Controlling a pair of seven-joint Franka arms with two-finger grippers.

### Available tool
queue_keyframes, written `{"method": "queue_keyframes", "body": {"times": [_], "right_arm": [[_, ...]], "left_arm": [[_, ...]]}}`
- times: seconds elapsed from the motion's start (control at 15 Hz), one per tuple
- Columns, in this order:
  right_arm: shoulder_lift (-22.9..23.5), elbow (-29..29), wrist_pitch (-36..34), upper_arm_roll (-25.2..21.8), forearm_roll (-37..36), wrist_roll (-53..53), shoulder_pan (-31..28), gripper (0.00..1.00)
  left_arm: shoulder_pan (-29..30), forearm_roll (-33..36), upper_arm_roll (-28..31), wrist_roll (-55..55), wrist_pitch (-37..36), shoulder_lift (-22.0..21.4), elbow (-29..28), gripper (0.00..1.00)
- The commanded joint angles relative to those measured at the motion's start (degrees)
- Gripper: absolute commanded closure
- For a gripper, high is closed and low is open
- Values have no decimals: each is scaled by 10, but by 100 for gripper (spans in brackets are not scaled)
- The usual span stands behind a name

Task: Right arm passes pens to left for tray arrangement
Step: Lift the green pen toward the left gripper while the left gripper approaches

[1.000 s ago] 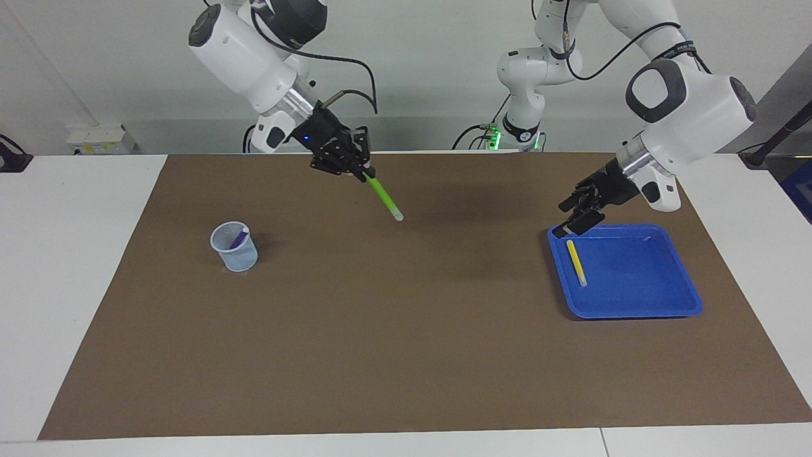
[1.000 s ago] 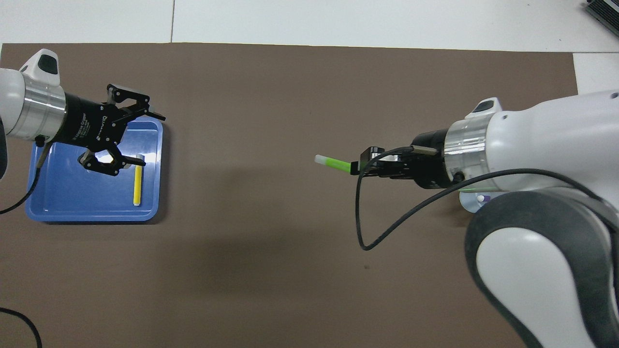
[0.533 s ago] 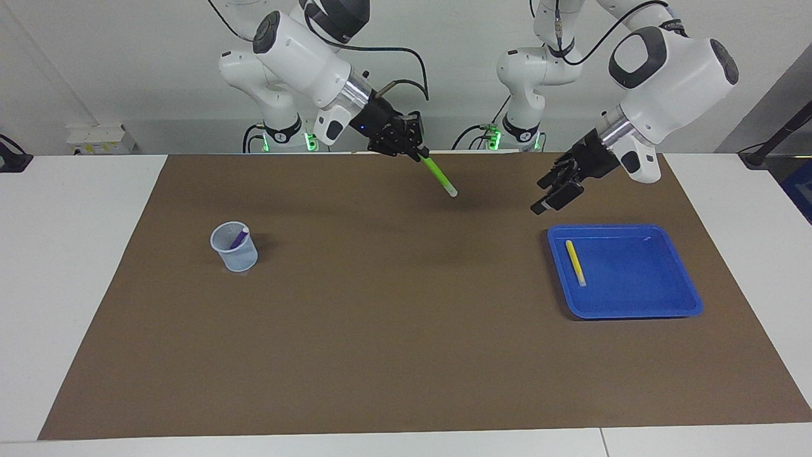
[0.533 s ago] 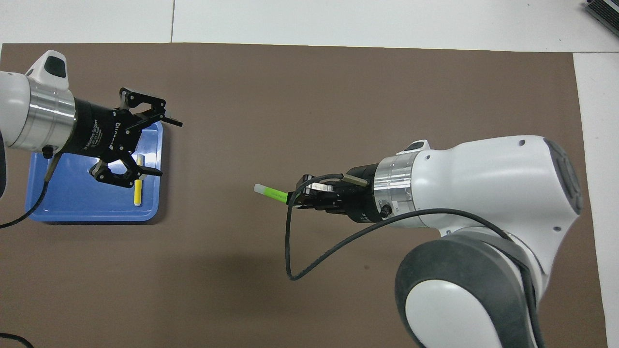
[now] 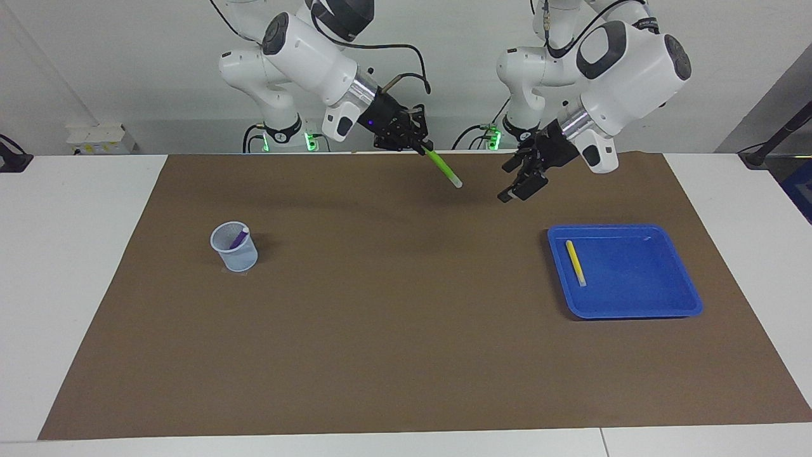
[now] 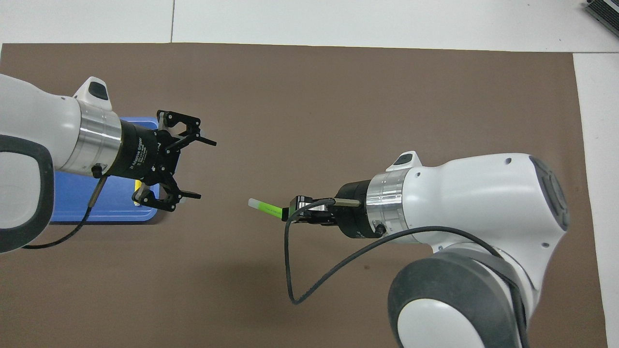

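My right gripper (image 5: 417, 145) (image 6: 290, 212) is shut on the green pen (image 5: 444, 169) (image 6: 265, 209) and holds it in the air over the mat's middle, whitish tip slanting down toward my left gripper. My left gripper (image 5: 512, 188) (image 6: 205, 169) hangs open a short gap from that tip, facing it, with nothing between its fingers. The blue tray (image 5: 660, 298) (image 6: 77, 198) lies toward the left arm's end of the table. The yellow pen (image 5: 575, 261) (image 6: 138, 186) lies in it; from overhead the left gripper mostly covers it. The purple pen (image 5: 239, 238) stands in a cup.
The small translucent cup (image 5: 236, 255) stands toward the right arm's end of the table; from overhead the right arm hides it. A brown mat (image 5: 380, 330) covers the table, with white table edge around it. A black cable loops from the right wrist.
The right gripper carried the green pen toward the table's middle. The left gripper rose from over the tray and moved toward the pen's tip, staying open.
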Motion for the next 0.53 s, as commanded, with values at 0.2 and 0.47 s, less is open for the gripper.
{"method": "queue_keyframes", "body": {"times": [0.2,0.47], "right_arm": [[-17,-20,12,-3,21,-35,-1,100],[-17,-20,12,-3,21,-35,-1,100]], "left_arm": [[-51,-38,6,-89,112,-50,-88,0],[-97,-38,6,-115,158,-61,-116,0]]}}
